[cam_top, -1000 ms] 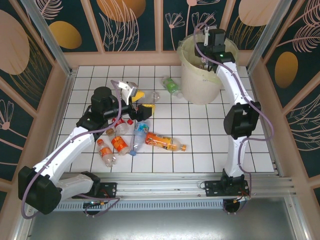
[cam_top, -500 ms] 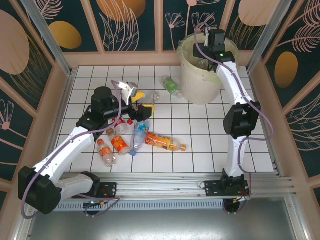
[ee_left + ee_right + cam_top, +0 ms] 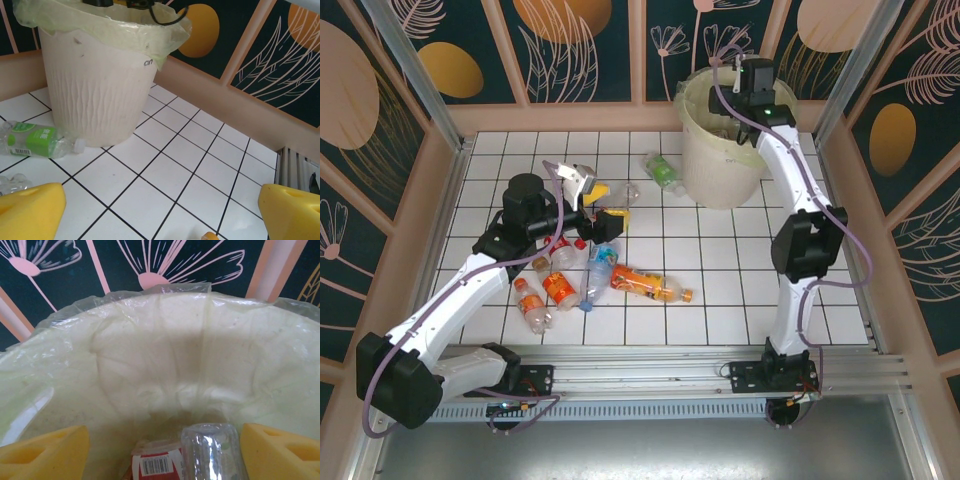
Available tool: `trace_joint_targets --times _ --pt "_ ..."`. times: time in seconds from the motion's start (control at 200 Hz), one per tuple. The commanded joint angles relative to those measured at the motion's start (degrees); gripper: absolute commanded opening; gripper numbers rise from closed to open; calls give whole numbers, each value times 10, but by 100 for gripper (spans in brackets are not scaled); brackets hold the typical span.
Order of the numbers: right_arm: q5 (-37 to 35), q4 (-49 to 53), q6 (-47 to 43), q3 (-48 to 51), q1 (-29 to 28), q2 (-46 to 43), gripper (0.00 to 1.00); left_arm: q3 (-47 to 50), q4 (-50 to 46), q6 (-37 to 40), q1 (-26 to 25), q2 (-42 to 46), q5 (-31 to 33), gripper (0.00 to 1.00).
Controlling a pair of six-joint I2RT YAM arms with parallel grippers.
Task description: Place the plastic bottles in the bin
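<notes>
The bin (image 3: 720,160) is a white bucket with a pale yellow liner, standing at the back right. My right gripper (image 3: 752,95) hangs over its mouth. In the right wrist view the right gripper (image 3: 165,450) is open; a clear bottle (image 3: 212,452) stands between the fingers close to the right one, with a red-labelled bottle (image 3: 155,465) beside it inside the liner. Several plastic bottles (image 3: 600,268) lie in a pile at centre left, an orange-labelled one (image 3: 645,284) among them. My left gripper (image 3: 603,200) is open and empty above the pile.
A green-labelled bottle (image 3: 663,170) lies on the tiles just left of the bin (image 3: 95,90) and also appears in the left wrist view (image 3: 35,141). Low wooden walls (image 3: 570,115) ring the white tiled floor. An orange cap (image 3: 210,236) peeks in below the left gripper (image 3: 162,210).
The right gripper's jaws have spread apart over the bin and its wrist has shifted slightly to the right. The left arm and the bottles on the floor have not moved.
</notes>
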State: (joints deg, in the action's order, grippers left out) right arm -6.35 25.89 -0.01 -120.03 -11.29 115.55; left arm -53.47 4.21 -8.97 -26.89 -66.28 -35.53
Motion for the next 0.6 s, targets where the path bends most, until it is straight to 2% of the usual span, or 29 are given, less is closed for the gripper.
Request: trace_joint_targets --times 0.0,0.18,0.385,0.59 --pt "8 -50 19 54 2 -85 80 -14 0 11 4 -1 2 99" --pt "52 -120 39 204 -16 -210 82 -15 -17 15 5 3 31 98" --pt "127 -146 55 347 -54 -344 83 -39 -55 21 5 -13 65 99" --pt "246 -137 90 469 -90 -476 84 -65 -118 11 5 -27 157 99"
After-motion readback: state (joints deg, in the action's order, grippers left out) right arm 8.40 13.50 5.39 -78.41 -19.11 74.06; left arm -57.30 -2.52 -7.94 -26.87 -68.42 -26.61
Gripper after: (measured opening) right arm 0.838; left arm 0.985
